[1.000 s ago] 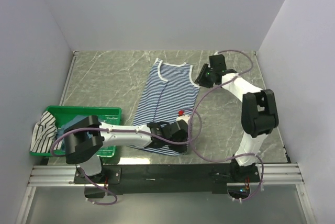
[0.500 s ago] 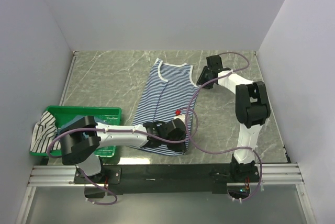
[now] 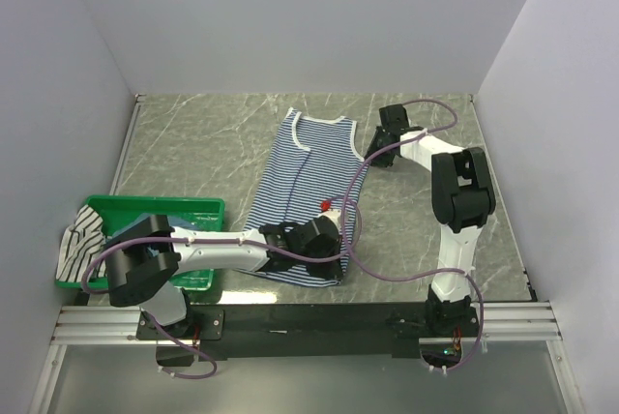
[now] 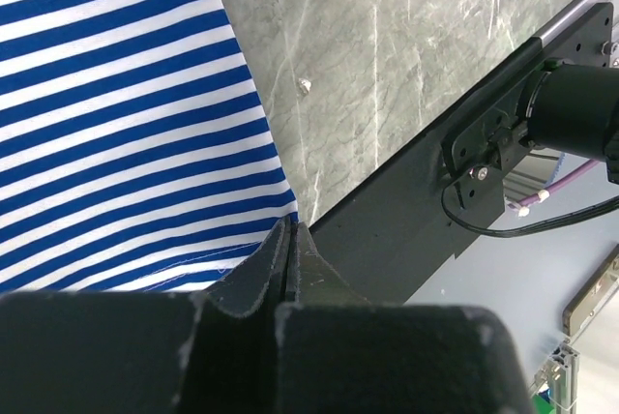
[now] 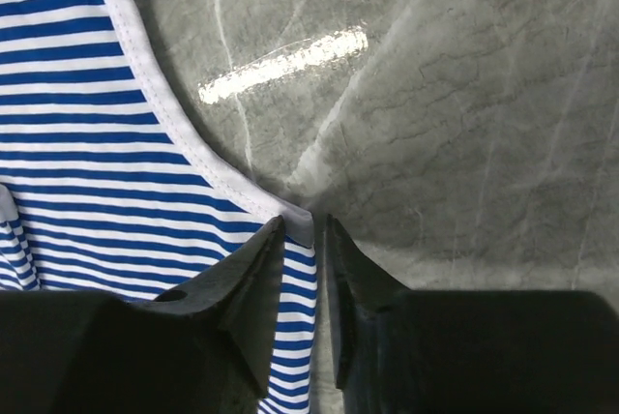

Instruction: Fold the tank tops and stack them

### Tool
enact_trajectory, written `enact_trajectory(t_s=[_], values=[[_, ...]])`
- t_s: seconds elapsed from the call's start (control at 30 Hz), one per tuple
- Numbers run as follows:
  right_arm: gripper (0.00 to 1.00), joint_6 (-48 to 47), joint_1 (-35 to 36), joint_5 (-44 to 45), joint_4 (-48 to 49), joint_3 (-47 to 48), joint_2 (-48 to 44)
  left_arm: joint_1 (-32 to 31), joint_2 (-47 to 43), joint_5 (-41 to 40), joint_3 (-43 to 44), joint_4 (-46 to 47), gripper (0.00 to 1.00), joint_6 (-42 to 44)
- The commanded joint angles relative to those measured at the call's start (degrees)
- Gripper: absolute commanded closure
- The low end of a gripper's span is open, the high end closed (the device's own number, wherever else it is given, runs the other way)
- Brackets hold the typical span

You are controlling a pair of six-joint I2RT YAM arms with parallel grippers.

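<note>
right gripper (image 5: 305, 225) has edged onto the navy-and-white striped tank top's (image 3: 305, 182) armhole trim, jaws narrowing yet apart. left gripper (image 4: 288, 230) stays clenched at the hem by the worktop's (image 3: 193, 143) near edge. a fold looks close.

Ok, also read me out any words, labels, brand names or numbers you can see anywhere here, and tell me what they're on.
None can be read in any view.
The striped tank top shows only stripes and white trim, no tag.
The green basket and the black base rail under the arms carry no legible marking.
</note>
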Motion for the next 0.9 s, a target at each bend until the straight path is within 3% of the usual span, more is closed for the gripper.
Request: enact_trajectory(t_s=[0.0,0.17,0.23,0.27,0.33,0.87], values=[[0.7,-0.3,-0.1,0.6,-0.1,3.0,1.4,0.2,-2.7,1.3,-0.3,2.2,0.99,0.6],[0.73,-0.8,-0.1,0.6,-0.8,3.9,1.8,0.6,-3.7,1.0,-0.2,1.9,0.99,1.1],[0.84,-0.9,-0.1,0.8,-0.8,4.1,1.6,0.8,-4.0,0.9,-0.3,1.9,1.0,1.1],[0.94,-0.8,-0.2,1.2,-1.0,4.2,1.3,0.8,-4.1,0.7,-0.3,1.9,0.99,1.2],[1.0,-0.9,-0.3,1.6,-1.3,4.9,1.2,1.0,-4.0,0.9,-0.4,2.2,0.99,1.4],[1.0,-4.0,-7.2,4.3,-2.7,1.5,-6.4,0.8,0.6,5.3,2.0,10.3,0.99,-0.1]])
